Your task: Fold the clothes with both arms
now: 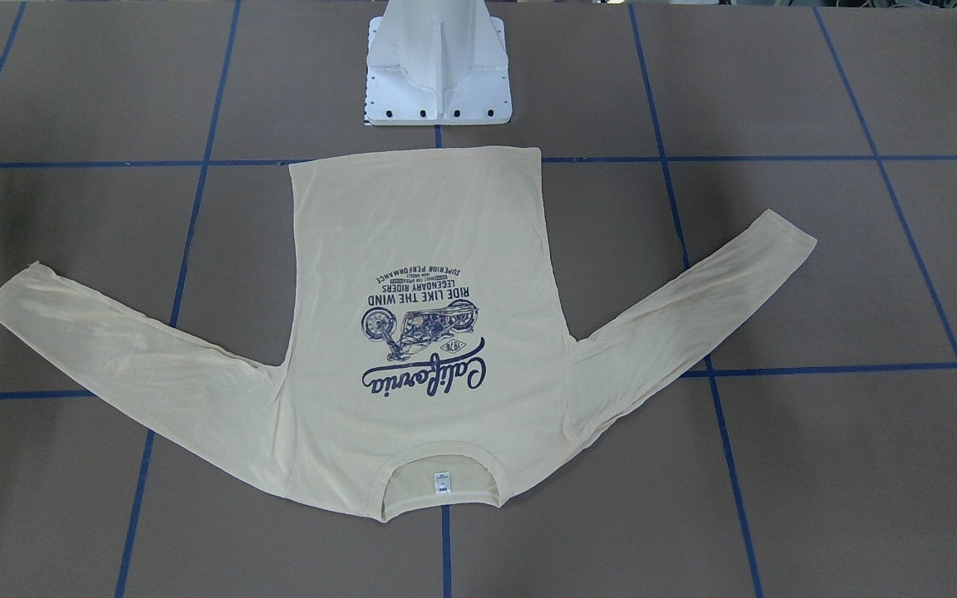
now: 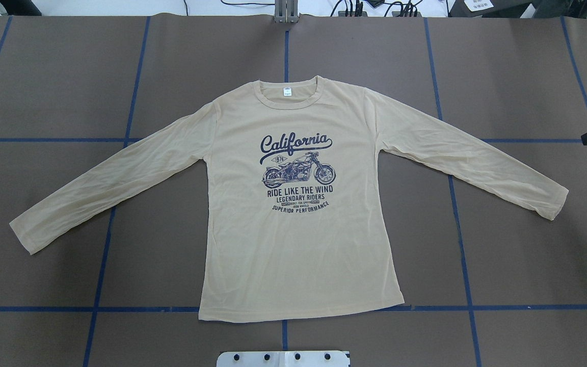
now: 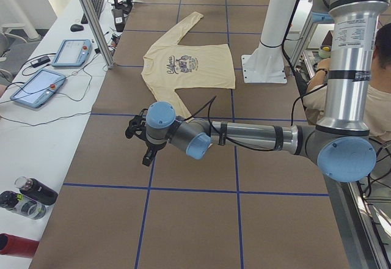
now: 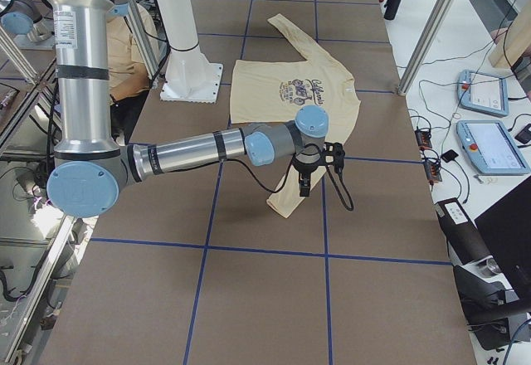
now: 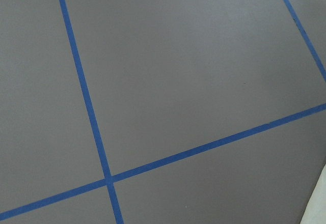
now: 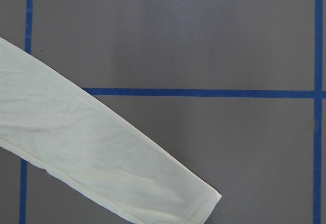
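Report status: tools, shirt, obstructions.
Left tool over bare table by left cuff, right tool over right sleeve; jaws open. Shirt flat, print up, unfolded. Nothing on it.

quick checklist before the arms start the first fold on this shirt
1. T-shirt flat, print up: ok.
2. Sleeves spread out, robot's-left sleeve and robot's-right sleeve: ok.
3. Left gripper clear of cloth, over bare table: ok.
4. Right gripper above the right cuff, not gripping it: ok.
5. Jaws open on both: ok.
6. Left wrist view centred on a sleeve: not ok, almost all table.
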Robot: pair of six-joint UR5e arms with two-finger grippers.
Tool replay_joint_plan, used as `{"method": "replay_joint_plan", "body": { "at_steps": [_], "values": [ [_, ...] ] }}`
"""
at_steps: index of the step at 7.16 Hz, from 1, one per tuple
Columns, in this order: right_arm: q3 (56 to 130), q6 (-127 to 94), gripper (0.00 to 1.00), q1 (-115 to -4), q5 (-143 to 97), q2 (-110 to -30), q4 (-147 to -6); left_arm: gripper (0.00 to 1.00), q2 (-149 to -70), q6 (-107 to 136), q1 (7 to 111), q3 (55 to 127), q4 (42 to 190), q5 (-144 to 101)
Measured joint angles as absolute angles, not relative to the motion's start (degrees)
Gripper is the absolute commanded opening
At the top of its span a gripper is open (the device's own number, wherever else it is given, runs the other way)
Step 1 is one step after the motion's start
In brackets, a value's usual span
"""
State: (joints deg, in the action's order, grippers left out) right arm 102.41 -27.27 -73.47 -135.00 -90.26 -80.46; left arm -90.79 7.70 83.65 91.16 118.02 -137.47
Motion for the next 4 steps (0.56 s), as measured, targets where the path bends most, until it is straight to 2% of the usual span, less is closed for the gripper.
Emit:
{"method": "replay_joint_plan", "body": {
  "at_steps": [4],
  "values": [
    [94.2, -34.8, 0.94, -71.9, -134.2, -89.1, -78.1, 1.00, -90.8, 8.6, 83.4, 90.8, 118.2, -137.3]
  ]
}}
